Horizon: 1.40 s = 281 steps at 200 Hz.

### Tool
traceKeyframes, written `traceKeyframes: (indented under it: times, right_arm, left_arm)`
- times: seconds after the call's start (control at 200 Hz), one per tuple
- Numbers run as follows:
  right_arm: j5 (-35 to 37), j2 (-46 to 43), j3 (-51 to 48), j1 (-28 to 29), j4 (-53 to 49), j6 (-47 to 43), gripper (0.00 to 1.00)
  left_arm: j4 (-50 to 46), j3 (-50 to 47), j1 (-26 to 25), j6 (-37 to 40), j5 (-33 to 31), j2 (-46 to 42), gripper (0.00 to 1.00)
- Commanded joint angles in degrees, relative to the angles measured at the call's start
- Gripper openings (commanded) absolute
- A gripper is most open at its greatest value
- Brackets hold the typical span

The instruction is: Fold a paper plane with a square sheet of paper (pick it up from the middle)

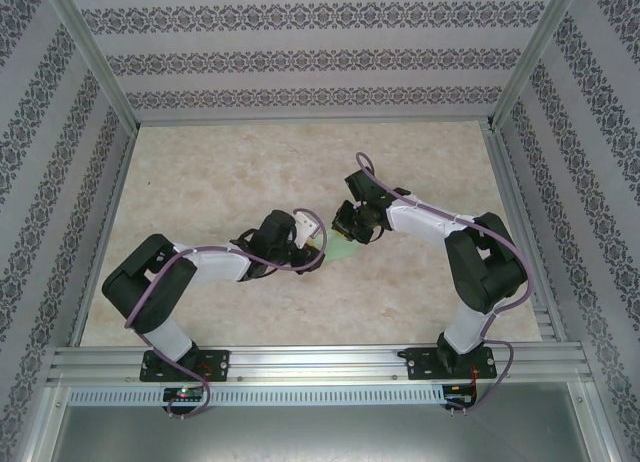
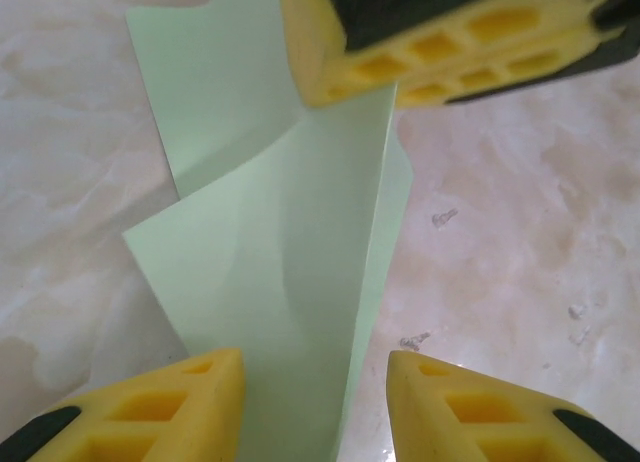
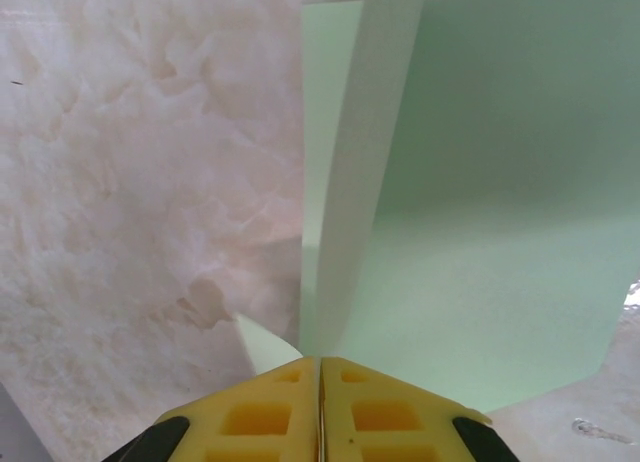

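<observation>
Beige, marble-like veining covers the tabletop (image 1: 200, 172), and in my left wrist view some small dark specks (image 2: 420, 339) lie on it just right of the sheet of paper (image 2: 290, 282). Walls with grey patterned wallpaper (image 1: 300, 72) close the room on three sides. An aluminium rail (image 1: 320, 362) runs along the near edge, well apart from the sheet. The pale green sheet is near the middle of the tabletop, folded, with one flap standing up and bending. My right gripper (image 3: 320, 367) has its fingers pressed together on one edge of the sheet. My left gripper (image 2: 315, 367) is at the opposite end of the sheet. Its yellow fingers (image 2: 170, 402) stand apart with the paper passing between them; I cannot tell if they touch it. Both arms lean over the sheet and hide most of it from the top camera.
</observation>
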Motion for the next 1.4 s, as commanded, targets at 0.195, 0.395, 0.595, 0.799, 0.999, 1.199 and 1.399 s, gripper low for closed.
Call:
traceKeyframes:
  times: [0.195, 0.395, 0.595, 0.799, 0.999, 1.199, 1.399]
  right_arm:
    - [-1.6, 1.1, 1.6, -0.3, -0.1, 2.1, 0.11]
    - [-1.8, 1.0, 1.3, -0.6, -0.6, 1.5, 0.15]
    - [-2.4, 0.8, 0.5, -1.0, -1.1, 0.6, 0.18]
    - [-2.7, 0.4, -0.2, -1.1, -1.2, 0.1, 0.19]
    - [-2.8, 0.7, -0.4, -1.2, -1.1, 0.1, 0.17]
    - [-3.3, 0.2, -0.7, -1.4, -0.4, 0.1, 0.18]
    - [-3.3, -0.4, -1.3, -1.7, -0.4, 0.1, 0.18]
  left_arm:
    - [4.5, -0.2, -3.2, 7.1, -4.9, 3.0, 0.37]
    - [5.1, -0.5, -3.5, 6.6, -6.3, 3.1, 0.26]
    - [6.4, -1.4, -3.5, 4.8, -5.5, 2.6, 0.24]
    - [6.8, -1.4, -3.5, 3.3, -4.9, 0.8, 0.31]
    - [7.4, -1.6, -3.5, 2.7, -4.8, 0.4, 0.25]
    - [8.2, -1.8, -3.5, 1.3, -4.0, 2.9, 0.18]
    - [9.7, -1.8, -3.5, 0.6, -4.4, 4.4, 0.23]
